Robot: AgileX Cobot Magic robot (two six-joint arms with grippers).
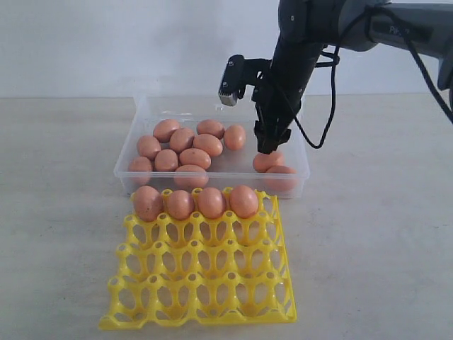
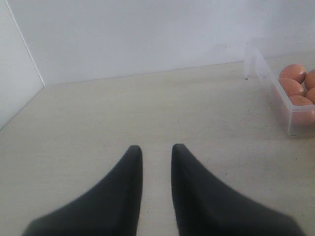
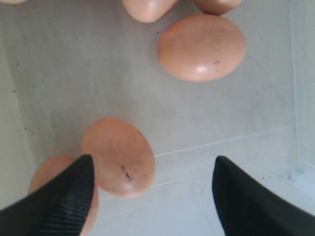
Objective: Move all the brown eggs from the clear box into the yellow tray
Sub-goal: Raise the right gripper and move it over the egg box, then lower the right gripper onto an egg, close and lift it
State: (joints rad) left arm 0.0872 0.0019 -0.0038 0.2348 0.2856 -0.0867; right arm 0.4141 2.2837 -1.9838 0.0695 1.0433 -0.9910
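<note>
The clear box (image 1: 303,164) stands at the back of the table with several brown eggs (image 1: 182,139) clustered in its left half and two more at its right front (image 1: 282,174). Just in front of it the yellow tray (image 1: 205,276) carries several eggs (image 1: 211,202) in its back row. My right gripper (image 1: 267,145) reaches down into the box's right side. It is open (image 3: 153,158), nothing is held, and one egg (image 3: 118,157) lies beside one finger. My left gripper (image 2: 156,147) hovers over bare table, its fingers a narrow gap apart and empty.
The box's end wall (image 2: 290,110) with a few eggs (image 2: 293,73) behind it shows at the edge of the left wrist view. A white wall runs behind the table. The tray's front rows of cups (image 1: 202,297) hold nothing.
</note>
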